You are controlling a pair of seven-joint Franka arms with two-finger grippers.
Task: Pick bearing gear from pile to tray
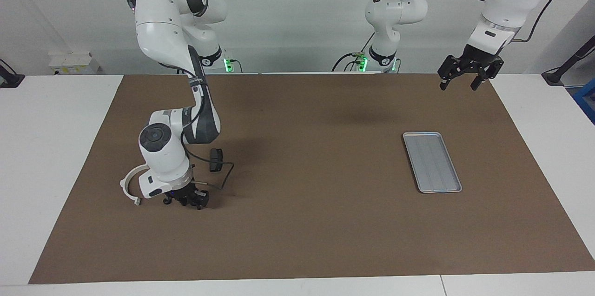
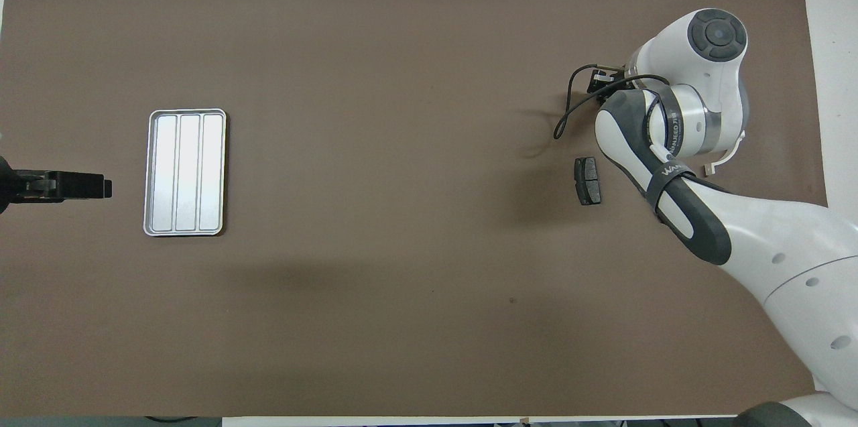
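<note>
The pile lies on the brown mat at the right arm's end: a white half-ring bracket, a dark brake pad and a tiny black round piece. My right gripper is down at the mat in this pile, between the bracket and the pad, and its wrist hides what lies under it. No bearing gear can be told apart there. The silver ribbed tray lies bare toward the left arm's end. My left gripper hangs open and holds nothing, over the mat's end beside the tray.
A black cable loops from the right wrist over the mat next to the brake pad. The brown mat covers most of the white table.
</note>
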